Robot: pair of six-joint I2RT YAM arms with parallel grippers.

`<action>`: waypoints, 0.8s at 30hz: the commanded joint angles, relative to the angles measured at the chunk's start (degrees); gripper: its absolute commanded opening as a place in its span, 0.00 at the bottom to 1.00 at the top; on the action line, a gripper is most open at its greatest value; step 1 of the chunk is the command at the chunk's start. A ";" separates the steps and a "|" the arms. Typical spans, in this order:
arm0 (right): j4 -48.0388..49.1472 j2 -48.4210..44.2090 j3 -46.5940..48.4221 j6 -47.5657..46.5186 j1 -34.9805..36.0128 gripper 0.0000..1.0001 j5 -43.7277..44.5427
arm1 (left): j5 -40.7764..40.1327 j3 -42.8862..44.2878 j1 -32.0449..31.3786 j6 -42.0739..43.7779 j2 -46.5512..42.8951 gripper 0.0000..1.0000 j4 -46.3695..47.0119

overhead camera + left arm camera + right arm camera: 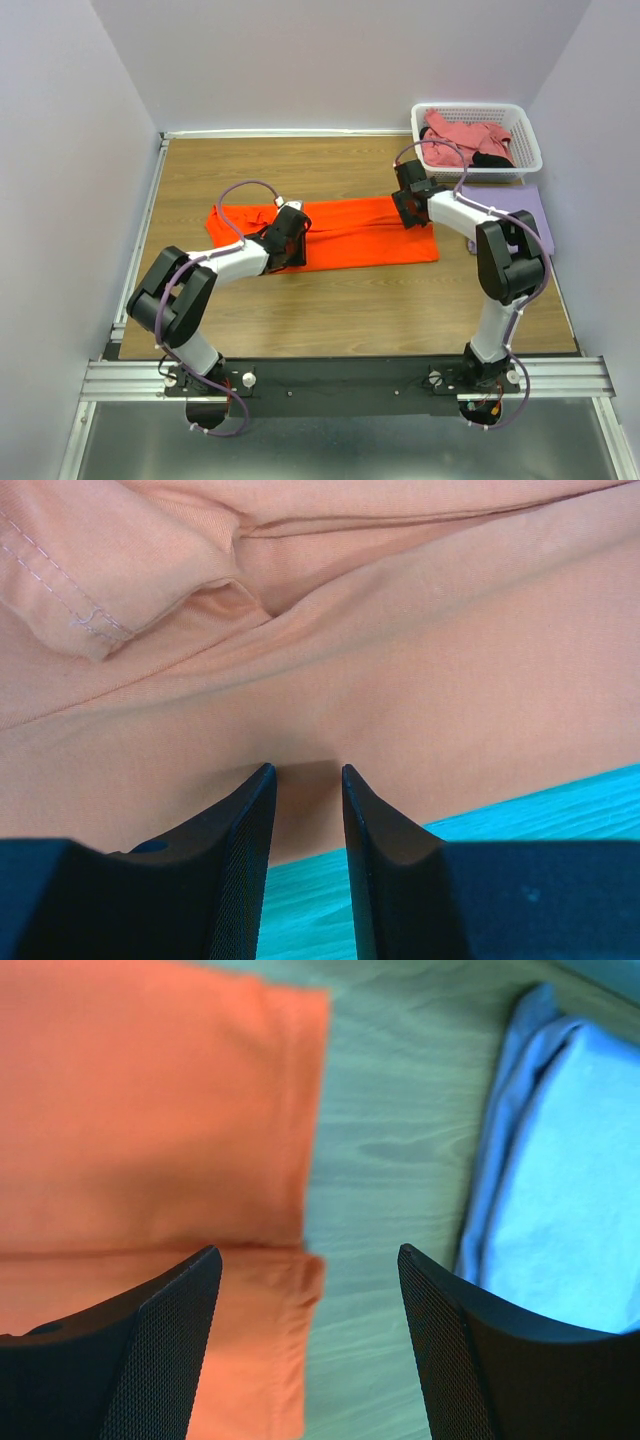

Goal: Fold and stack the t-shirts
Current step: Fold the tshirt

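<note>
Wood-grain table (350,310) fills the floor of a booth closed in by plain pale walls (300,60) on the left, far and right sides, with a metal rail (350,375) along the near edge. Bare wood lies open on the near half and along the far left. The orange t-shirt (360,235) is folded into a long flat band running left to right across the middle, smooth with a stitched hem and soft creases. The left gripper (305,770) sits low at the band's near edge towards its left end, fingers drawn close with a narrow gap; whether cloth is pinched I cannot tell. The right gripper (310,1250) hangs spread wide over the band's right end and the bare wood beside it. Just right of it lies the lavender t-shirt (530,205), folded square. In the far right corner a white lattice basket (490,172) holds the crumpled pink t-shirt (465,135) and some black cloth (490,160).
</note>
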 commanded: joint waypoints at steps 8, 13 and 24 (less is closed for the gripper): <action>1.30 -1.56 3.95 5.23 -3.50 0.78 2.88 | -1.11 -0.77 -0.39 -1.36 -1.71 0.41 -5.74; 1.04 -7.45 1.32 12.94 -3.50 0.76 -6.41 | -2.69 2.30 -0.21 -2.68 -5.14 0.41 -6.71; 3.76 -16.42 -12.65 26.58 -3.51 0.69 -34.03 | -7.08 1.36 14.97 -3.04 -14.27 0.41 -9.08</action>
